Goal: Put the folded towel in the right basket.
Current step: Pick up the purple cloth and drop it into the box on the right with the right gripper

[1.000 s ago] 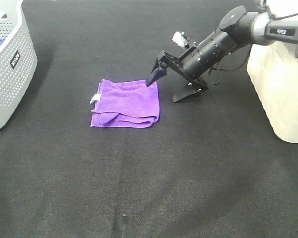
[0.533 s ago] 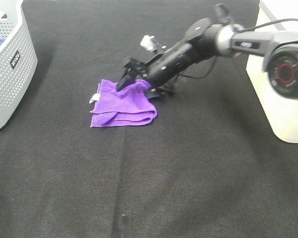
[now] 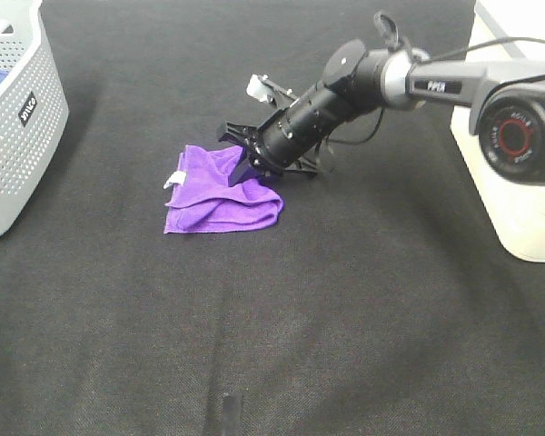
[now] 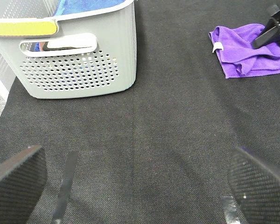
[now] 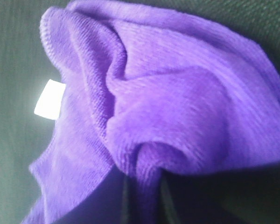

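I have right gripper (image 3: pixel 245 162) pinched on purple towel (image 3: pixel 209 202) fold | left gripper (image 4: pixel 137 179) gaping, empty | white tag (image 5: pixel 49 99) illegible.

Table (image 3: pixel 345 300) bears towel (image 3: pixel 213 195), grey basket (image 3: pixel 18 136); seemingly white basket (image 3: pixel 518 209).

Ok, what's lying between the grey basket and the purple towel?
Nothing: just bare black mat between grey basket and purple towel, clear in the exterior high and left wrist views.

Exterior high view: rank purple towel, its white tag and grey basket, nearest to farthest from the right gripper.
1. purple towel, bunched against the right gripper.
2. white tag, on the towel's left edge.
3. grey basket, far left.
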Available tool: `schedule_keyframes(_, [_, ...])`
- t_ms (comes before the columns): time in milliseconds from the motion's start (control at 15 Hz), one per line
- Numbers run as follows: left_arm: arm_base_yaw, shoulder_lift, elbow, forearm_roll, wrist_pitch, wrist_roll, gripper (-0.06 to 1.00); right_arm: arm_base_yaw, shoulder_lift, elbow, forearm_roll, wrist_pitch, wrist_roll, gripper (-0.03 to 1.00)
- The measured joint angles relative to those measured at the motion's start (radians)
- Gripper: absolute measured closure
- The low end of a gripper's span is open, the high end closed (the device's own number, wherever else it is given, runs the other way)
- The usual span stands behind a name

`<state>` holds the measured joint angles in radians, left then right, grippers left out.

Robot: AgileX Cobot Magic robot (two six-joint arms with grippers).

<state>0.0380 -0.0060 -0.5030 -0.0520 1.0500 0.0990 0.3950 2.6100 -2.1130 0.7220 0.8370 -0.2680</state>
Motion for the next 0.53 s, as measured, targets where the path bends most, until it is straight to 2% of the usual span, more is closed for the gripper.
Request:
schedule_keyframes(267, [0.000,0.000,0.000,0.003,0.000,0.000,-0.05,-0.040,-0.197,-0.159,-0.166,0.250,0.050,0.91])
schedule_keyframes(400, [0.000,0.000,0.000,0.007,0.000,0.000,-0.05,-0.110,-0.300,-0.255,-0.209,0.339,0.069,0.91])
schedule_keyframes(533, [0.000,0.000,0.000,0.009,0.000,0.000,-0.05,-0.216,-0.391,-0.311,-0.262,0.365,0.083,0.91])
